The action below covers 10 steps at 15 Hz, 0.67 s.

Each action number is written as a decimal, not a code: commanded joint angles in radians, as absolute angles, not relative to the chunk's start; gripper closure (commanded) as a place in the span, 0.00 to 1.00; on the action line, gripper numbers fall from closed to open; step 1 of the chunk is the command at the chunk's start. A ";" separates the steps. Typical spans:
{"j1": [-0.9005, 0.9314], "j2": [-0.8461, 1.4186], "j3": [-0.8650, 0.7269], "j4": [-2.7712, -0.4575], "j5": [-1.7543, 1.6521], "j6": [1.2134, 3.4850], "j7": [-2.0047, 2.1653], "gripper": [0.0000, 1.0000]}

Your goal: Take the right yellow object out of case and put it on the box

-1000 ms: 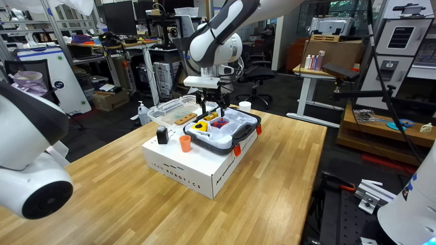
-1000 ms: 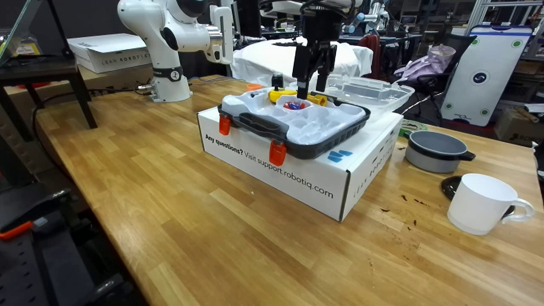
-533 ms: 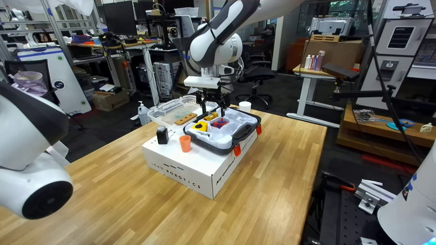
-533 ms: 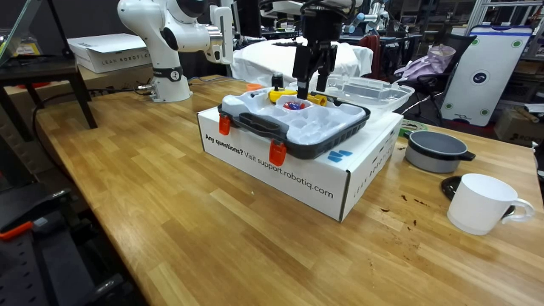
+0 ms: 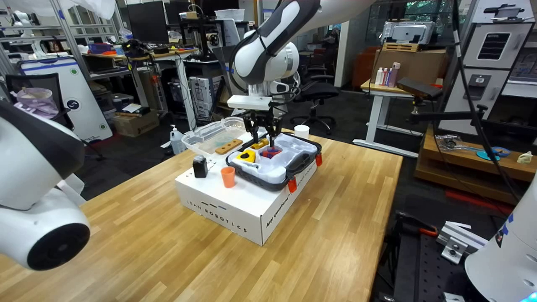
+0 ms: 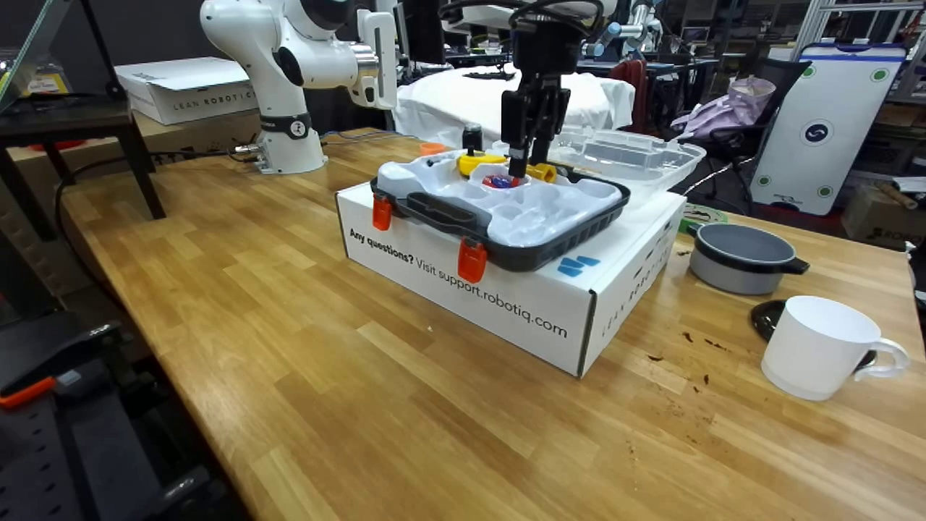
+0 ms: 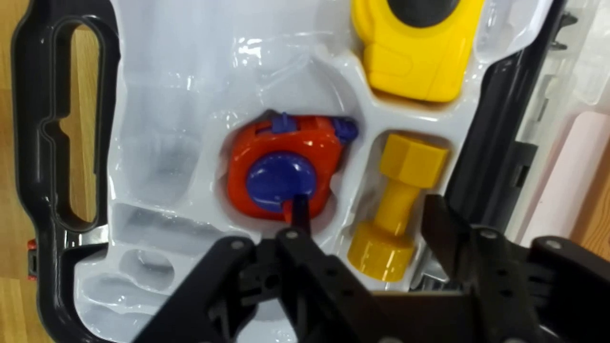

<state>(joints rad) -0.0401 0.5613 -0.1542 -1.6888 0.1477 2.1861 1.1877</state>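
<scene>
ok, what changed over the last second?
The black gripper partly closed, jaws drawing inward on either side of the yellow dumbbell-shaped piece; nothing visibly gripped or released. Unmoved: that piece, the black-rimmed plastic case holding it and the white cardboard box beneath.

In both exterior views I look over a wooden table (image 5: 327, 209) of pale, brightly lit strips, with a white board (image 5: 67, 98) standing tilted beyond it. In an exterior view the dark floor (image 5: 356, 111) carries a black swivel chair (image 5: 316, 91), and a window (image 5: 419, 8) shows green outdoors. I also see, in an exterior view, a dark wall (image 6: 155, 29) and a draped white cloth (image 6: 448, 101).
</scene>
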 commanded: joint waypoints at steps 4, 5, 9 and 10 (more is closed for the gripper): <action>-0.051 0.555 -0.142 -1.686 0.175 2.166 1.186 0.83; -0.051 0.555 -0.142 -1.685 0.175 2.165 1.186 0.85; -0.051 0.556 -0.140 -1.685 0.175 2.164 1.184 0.81; -0.051 0.556 -0.140 -1.684 0.175 2.164 1.184 0.82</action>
